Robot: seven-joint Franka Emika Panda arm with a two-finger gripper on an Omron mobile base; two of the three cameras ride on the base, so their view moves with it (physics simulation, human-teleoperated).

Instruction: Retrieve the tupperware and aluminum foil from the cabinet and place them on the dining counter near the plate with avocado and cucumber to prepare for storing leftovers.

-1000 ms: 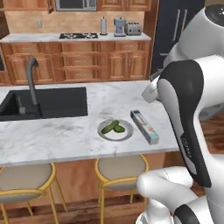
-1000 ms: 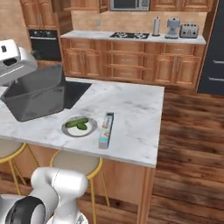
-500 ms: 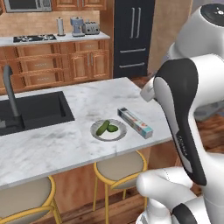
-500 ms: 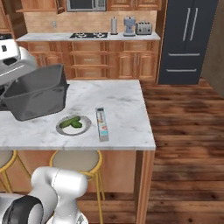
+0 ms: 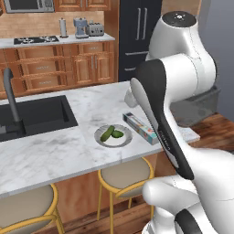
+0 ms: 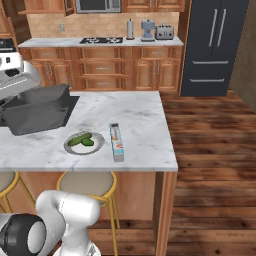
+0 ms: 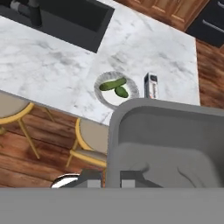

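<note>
Left base view
- Worktop: the dining worktop (image 5: 55, 151) is white veined marble on a wooden base, with a dark sink (image 5: 34, 116) set into it and a black faucet (image 5: 11, 93) at the sink's near edge.
- Plate: the plate (image 5: 113, 136) lies near the front edge and bears two green pieces.
- Foil: the aluminum foil (image 5: 140, 128) lies flat just beside the plate, to its right, apart from it.
- Tub: part of the tupperware (image 5: 194, 106) shows behind the white arm, up off the marble.

Right base view
- Tub: the tupperware (image 6: 39, 108) hangs above the left part of the worktop (image 6: 145, 115), over the sink end.
- Plate and foil: the plate (image 6: 84, 143) and the foil carton (image 6: 117, 142) lie side by side, near each other, not touching.

Hand view
- Tool: the tool (image 7: 111, 180) is pinched narrow on the tub's near rim.
- Tub: the tupperware (image 7: 166, 148) is held open side toward the camera.
- Below: the plate (image 7: 116, 91) and carton (image 7: 151, 85) lie on the marble past the tub's far edge; two stools (image 7: 89, 140) stand under the front edge.
</note>
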